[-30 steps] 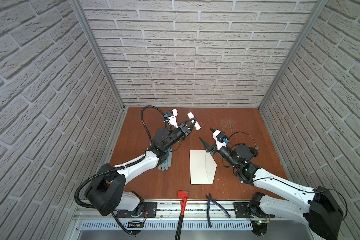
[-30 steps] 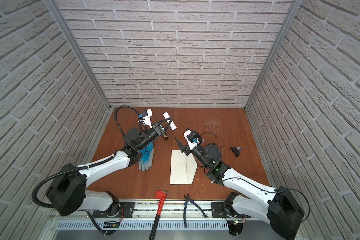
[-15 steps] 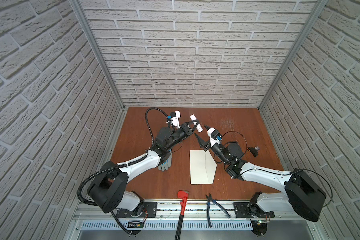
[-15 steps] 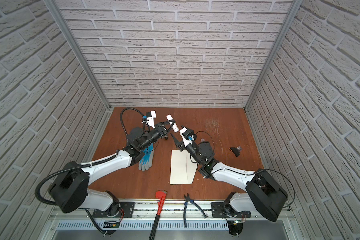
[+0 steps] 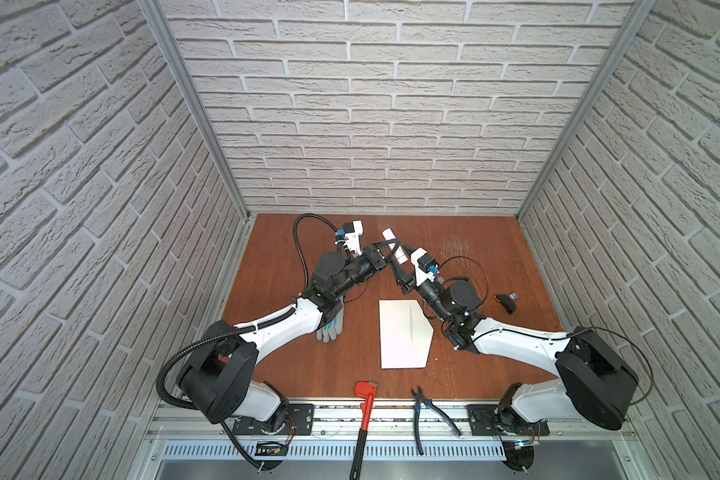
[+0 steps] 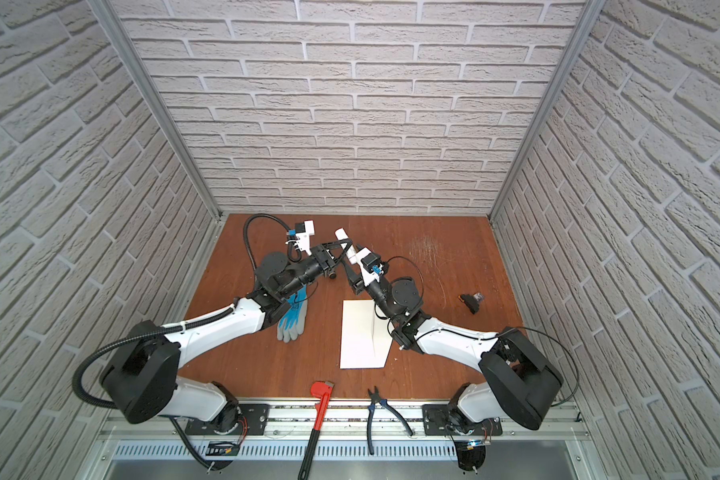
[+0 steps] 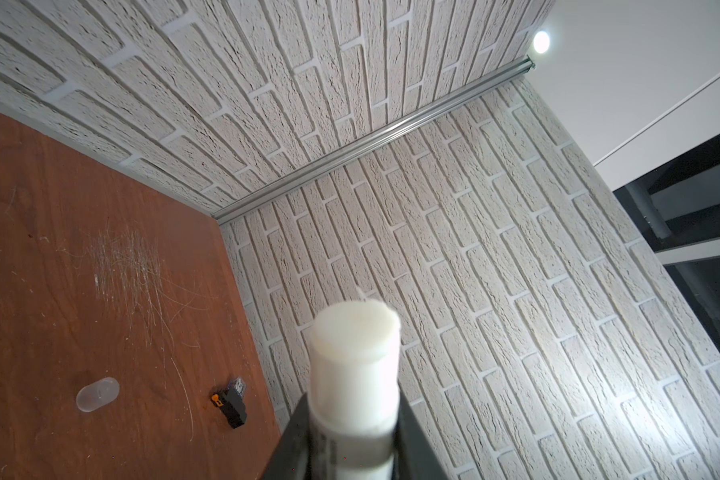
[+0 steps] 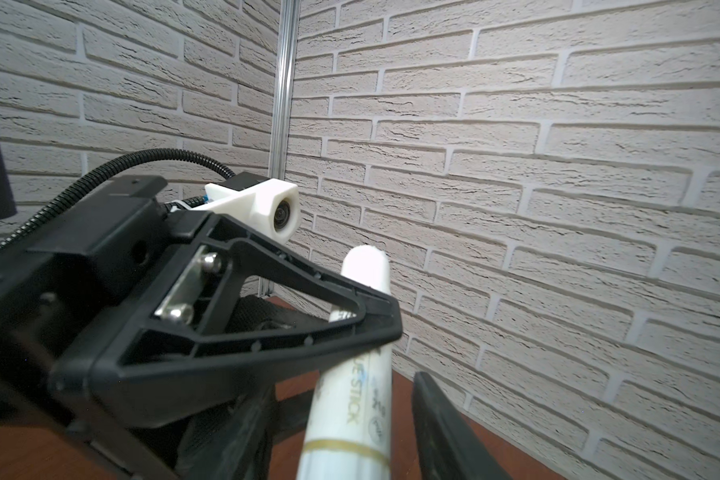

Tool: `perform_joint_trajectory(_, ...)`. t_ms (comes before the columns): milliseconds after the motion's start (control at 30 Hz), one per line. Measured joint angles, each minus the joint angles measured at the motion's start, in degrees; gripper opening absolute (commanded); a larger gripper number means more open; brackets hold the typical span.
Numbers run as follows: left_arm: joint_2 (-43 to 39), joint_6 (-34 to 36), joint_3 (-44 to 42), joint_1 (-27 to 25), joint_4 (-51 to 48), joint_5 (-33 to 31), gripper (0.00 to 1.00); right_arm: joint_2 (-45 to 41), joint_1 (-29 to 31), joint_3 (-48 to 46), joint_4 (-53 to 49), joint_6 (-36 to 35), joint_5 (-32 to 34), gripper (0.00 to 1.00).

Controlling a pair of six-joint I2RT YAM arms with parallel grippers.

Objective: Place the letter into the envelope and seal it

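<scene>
Wooden tabletop (image 5: 341,357) — envelope (image 5: 395,332) lies lengthwise front-to-back, flap (image 5: 422,332) pointing right.

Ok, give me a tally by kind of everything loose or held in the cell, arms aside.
Envelope: 1
Glove: 1
Red pipe wrench: 1
Pliers: 1
Glue stick: 1
Clear cap: 1
Small black part: 1
Total: 7
</scene>
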Motion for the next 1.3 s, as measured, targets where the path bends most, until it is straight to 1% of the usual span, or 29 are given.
perform_joint_trajectory(133,0.5,-0.3,0.7,-0.1,-0.1,0.9,0.00,0.4,-0.3,0.9,0.0,-0.2,0.2,0.47)
perform_joint_trajectory(233,1.3,-0.6,1.8,0.0,-0.2,1.0,0.00,0.9,-0.7,1.6,0.2,-0.5,0.3,0.41)
perform_joint_trajectory(633,2.9,-0.9,3.1,0.3,-0.3,1.4,0.00,1.9,-1.9,3.4,-1.4,-1.0,1.7,0.10)
perform_joint_trajectory(667,2.9,-0.9,3.1,0.3,-0.3,1.5,0.08,1.7,-1.9,3.4,-1.9,-1.1,1.7,0.08)
perform_joint_trajectory(733,2.9,-0.8,3.1,0.4,-0.4,1.8,0.31,1.0,-1.9,3.5,-3.3,-1.1,1.7,0.06)
perform_joint_trajectory(767,2.9,-0.4,3.1,0.4,-0.4,2.0,0.40,0.3,-1.9,3.5,-4.6,-1.1,1.7,0.06)
perform_joint_trajectory(800,2.8,0.2,3.1,0.3,-0.5,2.8,0.46,-0.6,-1.9,3.6,-6.3,-1.1,1.8,0.06)
perform_joint_trajectory(867,2.1,1.6,2.6,0.0,-1.1,3.8,0.52,-3.0,-2.0,4.0,-11.3,-1.0,2.2,0.06)
perform_joint_trajectory(933,0.2,3.6,1.8,-0.2,-2.8,4.2,0.53,-6.2,-2.0,4.6,-17.0,-0.8,2.8,0.06)
perform_joint_trajectory(1033,-4.3,8.4,1.1,0.5,-8.6,3.8,0.55,-11.9,-2.1,8.5,-30.9,1.0,4.2,0.06)
perform_joint_trajectory(1167,-11.1,15.9,1.1,2.6,-19.3,1.0,0.53,-16.0,-2.1,20.1,-53.2,5.7,8.0,0.06)
perform_joint_trajectory(1300,-15.3,23.2,1.3,3.9,-31.8,-4.3,0.48,-14.3,-2.3,34.9,-77.2,11.9,11.1,0.06)
